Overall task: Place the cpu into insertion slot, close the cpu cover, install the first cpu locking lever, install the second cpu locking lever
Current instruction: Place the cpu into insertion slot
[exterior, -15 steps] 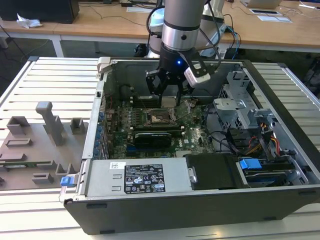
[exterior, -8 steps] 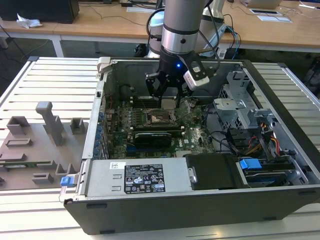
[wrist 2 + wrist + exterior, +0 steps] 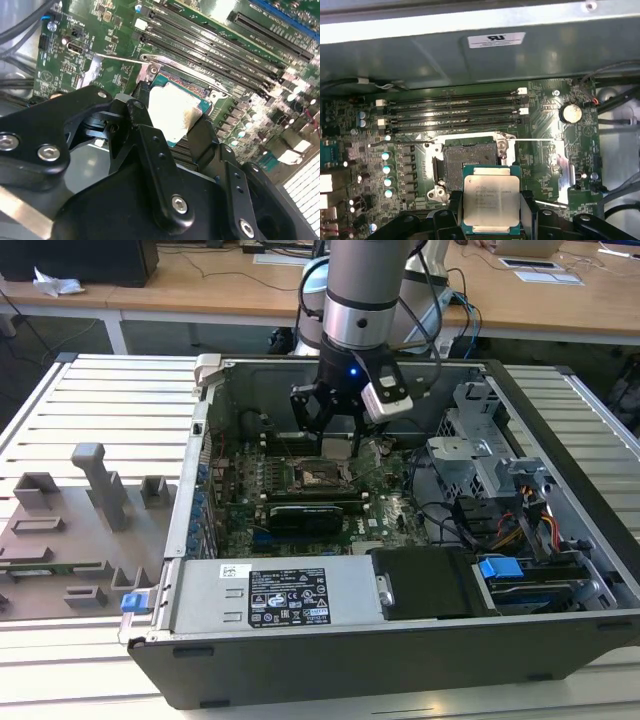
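We found the pincer (image 3: 491,212) closed on the cpu (image 3: 491,201), with one black finger (image 3: 451,212) pressed against each of two opposite edges. In the second wrist view the same grip showed: the pincer (image 3: 170,125) clamped the cpu (image 3: 172,114) between its dark fingers (image 3: 139,117).

The arm (image 3: 365,280) came almost straight down into the open computer case (image 3: 190,530), its wrist upright and the pincer (image 3: 335,440) pointing down at the green board (image 3: 542,100).

The cpu lay flat, its faces about level with the board and its silvery top turned up toward the wrist. It was close to square. Its slightly longer side ran across the long memory slots (image 3: 455,112), out from the pincer toward them.

It hung over the near edge of the insertion slot (image 3: 469,161), hiding that edge and leaving the dark centre uncovered. We could not tell whether it touched the rim. In the exterior view the insertion slot (image 3: 322,475) sat just below the fingertips.

Thin metal rods (image 3: 400,143) ran out sideways from the slot's far corners. The case stood on a slatted metal tabletop (image 3: 100,390).
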### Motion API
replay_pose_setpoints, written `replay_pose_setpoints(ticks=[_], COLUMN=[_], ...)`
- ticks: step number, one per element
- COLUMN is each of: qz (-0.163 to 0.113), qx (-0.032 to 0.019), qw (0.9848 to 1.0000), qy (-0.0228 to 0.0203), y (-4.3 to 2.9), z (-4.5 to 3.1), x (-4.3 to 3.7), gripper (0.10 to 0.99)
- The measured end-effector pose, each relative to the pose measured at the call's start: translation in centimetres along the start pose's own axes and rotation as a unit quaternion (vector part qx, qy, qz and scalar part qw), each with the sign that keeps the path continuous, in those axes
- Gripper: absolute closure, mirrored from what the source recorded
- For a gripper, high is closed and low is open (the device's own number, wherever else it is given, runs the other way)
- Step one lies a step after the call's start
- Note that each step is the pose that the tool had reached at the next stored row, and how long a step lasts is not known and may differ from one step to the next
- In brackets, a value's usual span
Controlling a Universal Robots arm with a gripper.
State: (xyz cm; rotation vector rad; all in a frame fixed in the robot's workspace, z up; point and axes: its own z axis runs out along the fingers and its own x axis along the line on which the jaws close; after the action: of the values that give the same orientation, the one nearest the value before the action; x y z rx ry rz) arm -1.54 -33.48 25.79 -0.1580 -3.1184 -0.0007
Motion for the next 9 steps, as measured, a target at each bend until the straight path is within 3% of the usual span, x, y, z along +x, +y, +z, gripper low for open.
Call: replay_pose_setpoints(ticks=[6,9], qz=[0.035,0.065], qx=[0.0008,0.0017], qw=[0.9994,0.9979], qy=[-0.0001,-0.0002], y=[0.0,0.0], z=[0.06,0.15], x=[0.0,0.0], gripper=[0.541,0.541])
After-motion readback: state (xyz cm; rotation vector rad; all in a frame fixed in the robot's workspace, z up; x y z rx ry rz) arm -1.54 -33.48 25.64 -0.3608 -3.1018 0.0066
